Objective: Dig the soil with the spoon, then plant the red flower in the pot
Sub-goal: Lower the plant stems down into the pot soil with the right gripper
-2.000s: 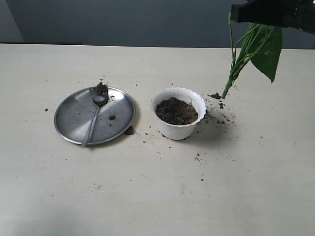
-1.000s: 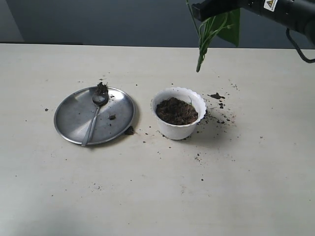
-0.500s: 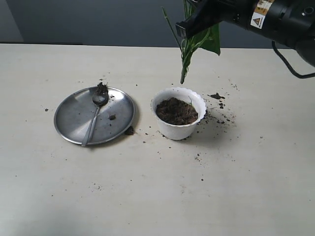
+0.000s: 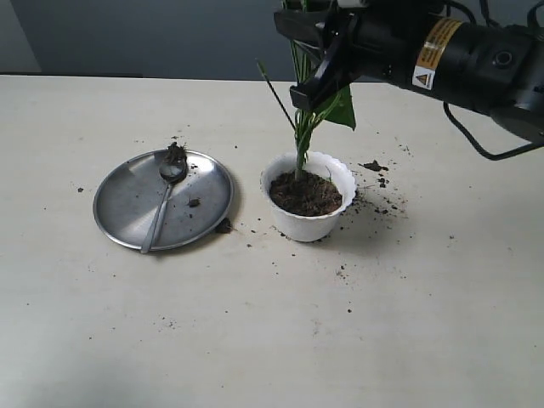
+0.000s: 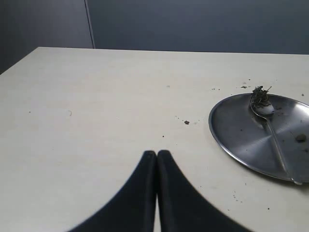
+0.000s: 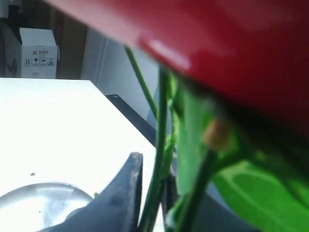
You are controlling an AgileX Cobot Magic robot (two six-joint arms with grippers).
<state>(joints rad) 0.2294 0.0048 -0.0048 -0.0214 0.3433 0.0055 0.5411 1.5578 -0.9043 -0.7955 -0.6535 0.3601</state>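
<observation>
Exterior view: pot amid bare tabletop

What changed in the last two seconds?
The right gripper, shut on the green-stemmed red flower, carried it leftward in the exterior view, then down; its stem tip now meets the dark soil in the white scalloped pot. Round steel plate, slim silver spoon: unmoved.

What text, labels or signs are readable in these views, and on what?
Warning label on the right arm: orange-yellow, triangle sign, wording too small to read.
White box in the background, right wrist view: large "X" mark; smaller print and symbols blurred.
Left wrist view: none.
</observation>
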